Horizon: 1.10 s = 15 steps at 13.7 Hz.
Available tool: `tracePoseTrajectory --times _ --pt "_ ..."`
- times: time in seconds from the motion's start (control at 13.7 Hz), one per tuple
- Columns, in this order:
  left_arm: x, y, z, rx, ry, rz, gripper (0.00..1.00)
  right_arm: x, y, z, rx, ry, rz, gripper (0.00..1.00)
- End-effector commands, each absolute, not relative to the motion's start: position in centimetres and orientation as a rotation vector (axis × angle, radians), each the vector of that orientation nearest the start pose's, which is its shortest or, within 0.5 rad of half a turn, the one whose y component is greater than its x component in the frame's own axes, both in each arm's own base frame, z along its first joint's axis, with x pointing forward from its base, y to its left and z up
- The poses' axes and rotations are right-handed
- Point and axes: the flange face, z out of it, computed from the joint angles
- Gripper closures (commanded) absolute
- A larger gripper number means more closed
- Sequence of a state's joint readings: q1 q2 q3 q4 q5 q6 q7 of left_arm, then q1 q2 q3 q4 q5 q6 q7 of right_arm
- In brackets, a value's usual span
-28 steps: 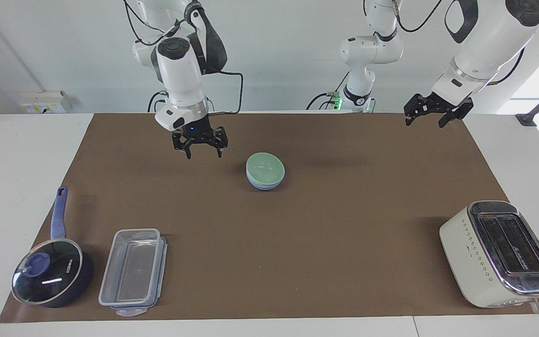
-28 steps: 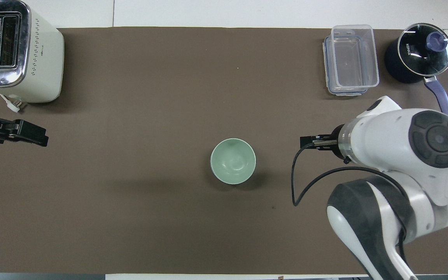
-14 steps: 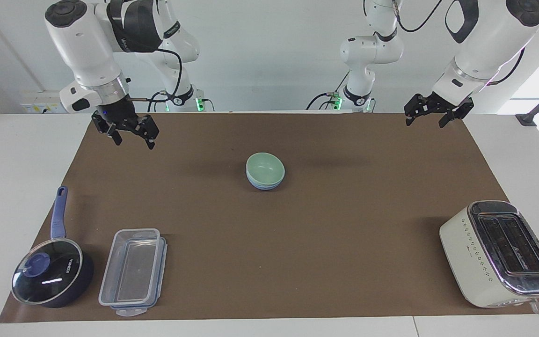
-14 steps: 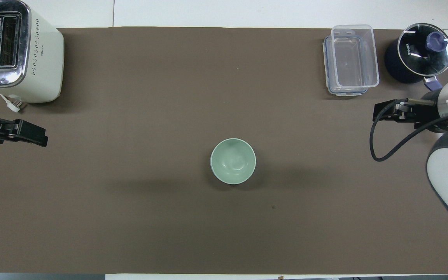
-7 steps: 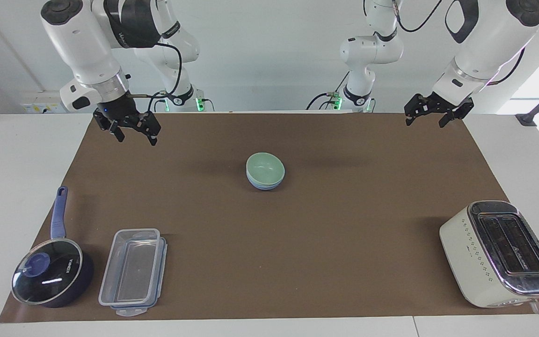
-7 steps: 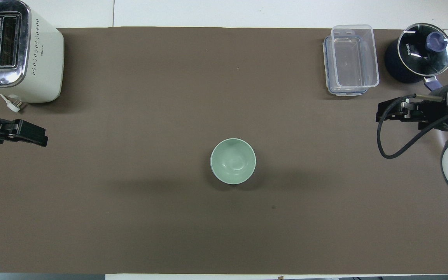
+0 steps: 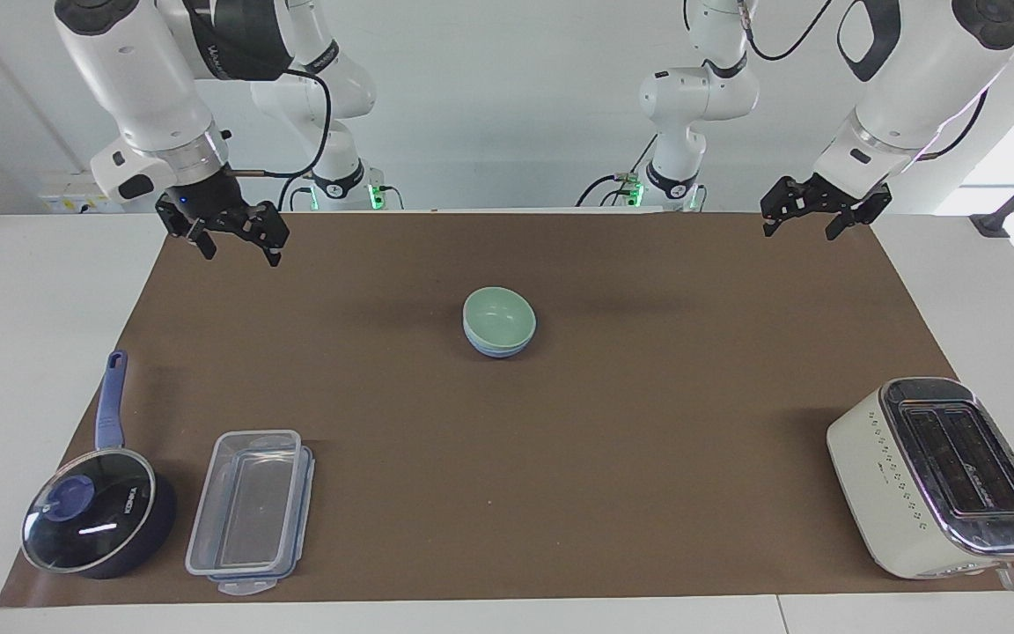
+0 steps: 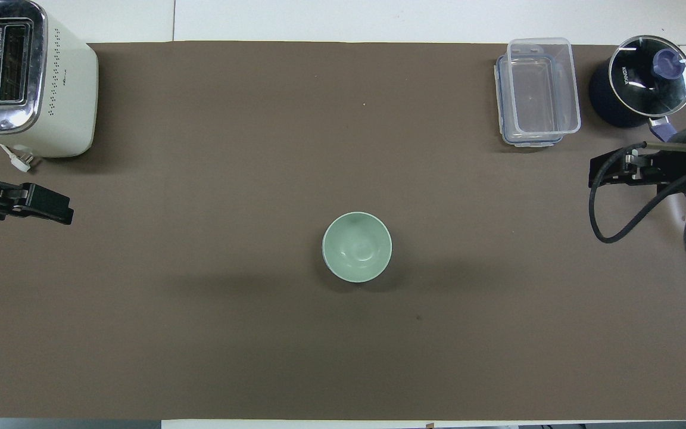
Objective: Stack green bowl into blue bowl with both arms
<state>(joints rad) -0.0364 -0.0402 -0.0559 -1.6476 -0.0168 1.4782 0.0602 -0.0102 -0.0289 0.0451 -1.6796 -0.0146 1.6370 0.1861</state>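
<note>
We saw a mint-green bowl (image 7: 498, 314) nested in a cornflower-blue bowl (image 7: 496, 349) on a plain brown mat (image 7: 613, 458), a cream toaster (image 7: 938, 480) with dotted sides, a dark blue saucepan (image 7: 102, 521), and a clear container (image 7: 252, 509) over blue trim.

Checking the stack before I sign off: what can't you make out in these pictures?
- Blue bowl: the overhead view hides it under the green bowl; the facing view shows only its lower edge.
- Left gripper: the overhead view's edge cuts off its arm.
- Saucepan handle: the right gripper partly covers it in the overhead view.
- Toaster slots: too dark to see inside.
</note>
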Motion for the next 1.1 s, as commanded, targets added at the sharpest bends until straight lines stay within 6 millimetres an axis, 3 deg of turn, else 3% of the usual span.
tracePoseTrajectory --times 0.0,0.29,0.44,1.02 --pt "52.1 -4.8 60.5 -3.110 0.245 0.187 0.00 54.8 1.5 59.6 -3.165 0.195 0.037 0.00" --pt "52.1 -4.8 60.5 -3.110 0.245 0.187 0.00 54.5 1.3 59.4 -3.166 0.197 0.057 0.00" --pt "52.0 -4.8 60.5 -3.110 0.245 0.184 0.00 54.4 0.2 59.4 -3.161 0.221 0.060 0.00" --pt "52.1 -4.8 60.5 -3.110 0.245 0.187 0.00 53.9 0.6 59.6 -3.160 0.244 0.060 0.00"
